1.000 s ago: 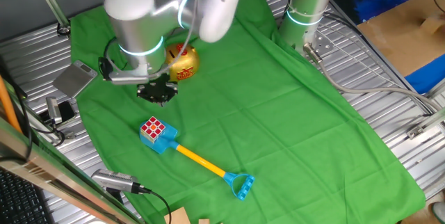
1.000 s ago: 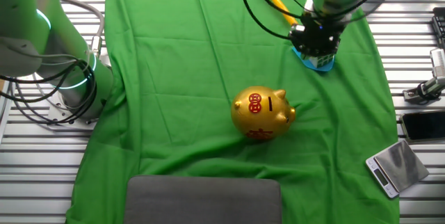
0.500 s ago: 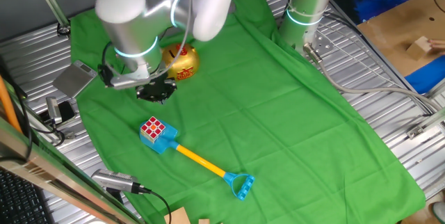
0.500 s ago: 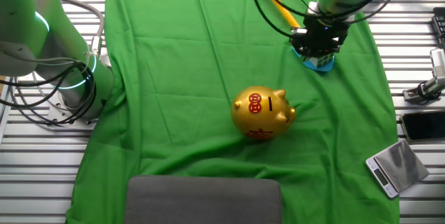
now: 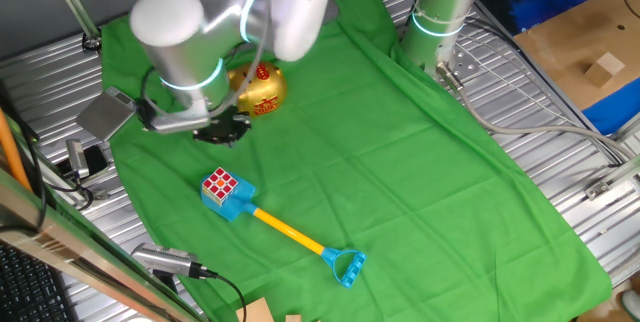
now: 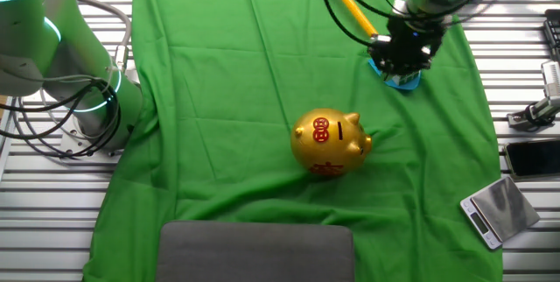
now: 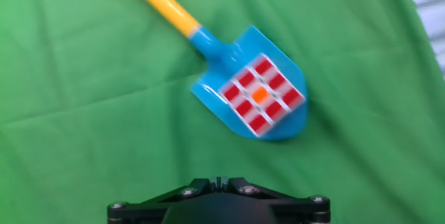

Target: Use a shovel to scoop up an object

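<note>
My gripper (image 5: 222, 133) is shut. It hangs above the cube (image 7: 262, 94), which rests on the shovel (image 7: 240, 78) blade.

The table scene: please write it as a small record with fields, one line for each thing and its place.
shovel: light blue plastic blade, yellow shaft, blue D-shaped end, lying flat on the green cloth
cube: small cube of coloured squares, sitting on the shovel blade
piggy bank: round gold, red marks, standing on the cloth apart from the shovel
gripper: above the cloth between piggy bank and cube, holding nothing; fingers shut
</note>
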Robot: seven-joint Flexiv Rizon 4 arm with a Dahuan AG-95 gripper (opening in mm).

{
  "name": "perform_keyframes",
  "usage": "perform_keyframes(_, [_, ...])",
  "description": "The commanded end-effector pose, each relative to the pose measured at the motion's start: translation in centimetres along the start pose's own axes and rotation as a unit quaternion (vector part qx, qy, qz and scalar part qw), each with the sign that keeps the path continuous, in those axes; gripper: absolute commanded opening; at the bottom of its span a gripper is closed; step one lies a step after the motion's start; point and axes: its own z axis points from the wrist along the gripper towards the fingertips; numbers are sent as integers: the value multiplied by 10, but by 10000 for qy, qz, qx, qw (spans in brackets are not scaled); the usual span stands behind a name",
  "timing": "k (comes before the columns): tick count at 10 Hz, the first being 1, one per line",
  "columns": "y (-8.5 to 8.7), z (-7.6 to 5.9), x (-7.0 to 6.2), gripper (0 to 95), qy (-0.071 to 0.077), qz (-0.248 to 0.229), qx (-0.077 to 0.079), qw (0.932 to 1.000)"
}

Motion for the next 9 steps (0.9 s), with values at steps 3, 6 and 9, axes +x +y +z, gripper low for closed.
perform_keyframes(3, [-52,15,37,0,-195,-330,120,9992])
perform_keyframes(6, [-50,16,40,0,-221,104,114,9996])
perform_keyframes(9, [-49,17,40,0,-83,128,172,9997])
